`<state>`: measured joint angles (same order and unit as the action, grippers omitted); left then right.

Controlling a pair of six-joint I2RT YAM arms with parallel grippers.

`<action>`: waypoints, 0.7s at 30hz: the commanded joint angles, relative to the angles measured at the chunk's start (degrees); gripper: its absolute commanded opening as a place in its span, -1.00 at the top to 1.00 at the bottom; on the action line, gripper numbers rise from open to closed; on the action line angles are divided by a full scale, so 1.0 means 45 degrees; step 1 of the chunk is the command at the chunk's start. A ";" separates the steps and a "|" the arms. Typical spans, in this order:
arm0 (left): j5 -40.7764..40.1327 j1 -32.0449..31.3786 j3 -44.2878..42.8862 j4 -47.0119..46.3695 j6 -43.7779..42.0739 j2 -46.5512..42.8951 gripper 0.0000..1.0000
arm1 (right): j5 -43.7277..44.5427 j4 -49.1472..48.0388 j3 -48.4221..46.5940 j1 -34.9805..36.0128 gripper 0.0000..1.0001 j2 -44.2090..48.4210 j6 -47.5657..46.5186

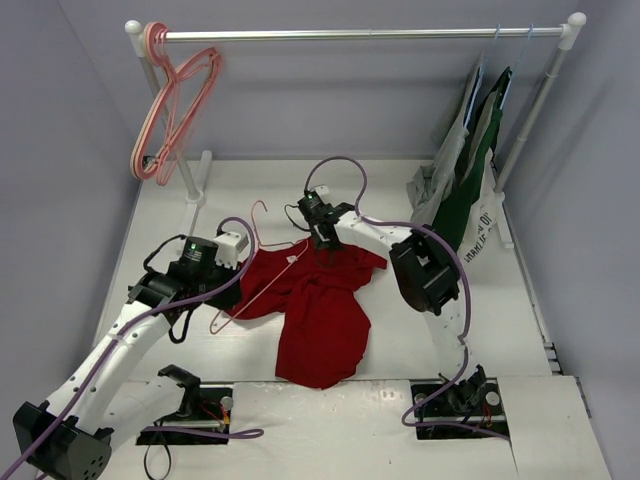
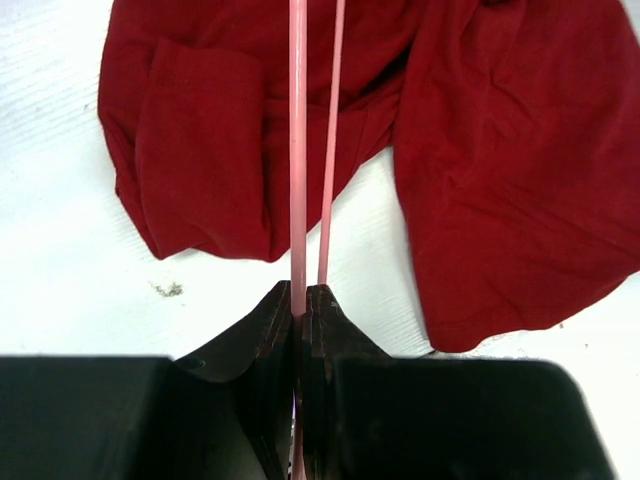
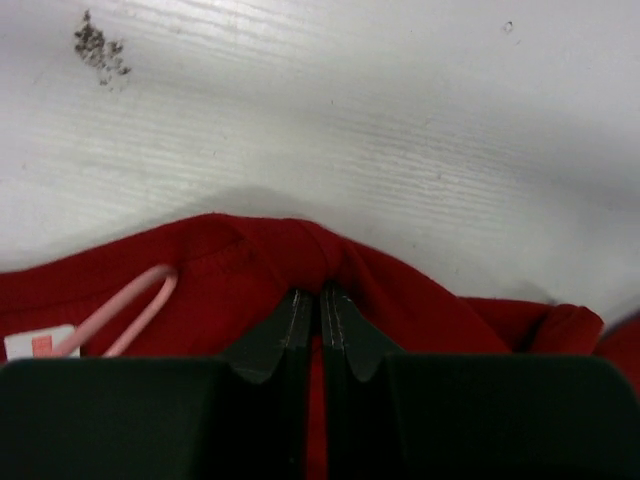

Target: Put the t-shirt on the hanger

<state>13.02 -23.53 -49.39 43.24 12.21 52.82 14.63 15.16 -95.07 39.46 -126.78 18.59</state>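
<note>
Left hand: fingers together, clamped on the hanger. Its two pink rods run from the tips out over the t-shirt. Right hand: closed, pinching the t-shirt's collar edge on its far side. A pink hanger loop and the white label sit on the red fabric just left of the pinch. T-shirt lies crumpled on the counter. Rail behind the t-shirt: spare pink hangers far-left, grey and green garments far-right.

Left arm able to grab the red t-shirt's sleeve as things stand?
Probably not: the left hand is shut on the thin salmon-pink hanger, though the red t-shirt lies unobstructed just ahead of it.
</note>
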 commanded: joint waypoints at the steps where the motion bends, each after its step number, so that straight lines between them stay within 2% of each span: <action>1: 0.0563 -0.0045 -0.0451 -0.1189 0.0100 -0.0214 1.00 | -0.0224 -0.0712 0.0188 -0.0039 0.98 0.1902 -0.1200; 11: 0.2536 -0.0045 -0.0198 -0.2714 -0.0232 0.0040 1.00 | -0.1239 -0.1161 0.0676 -0.0039 0.97 0.3211 -0.2724; 21: 0.2578 -0.0045 -0.0002 -0.4275 -0.0252 -0.0155 1.00 | -0.2742 -0.1494 0.1185 -0.0039 1.00 0.4852 -0.4871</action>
<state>23.57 -23.53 -47.97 32.38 11.94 52.86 5.37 11.38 -89.03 39.42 -112.51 1.58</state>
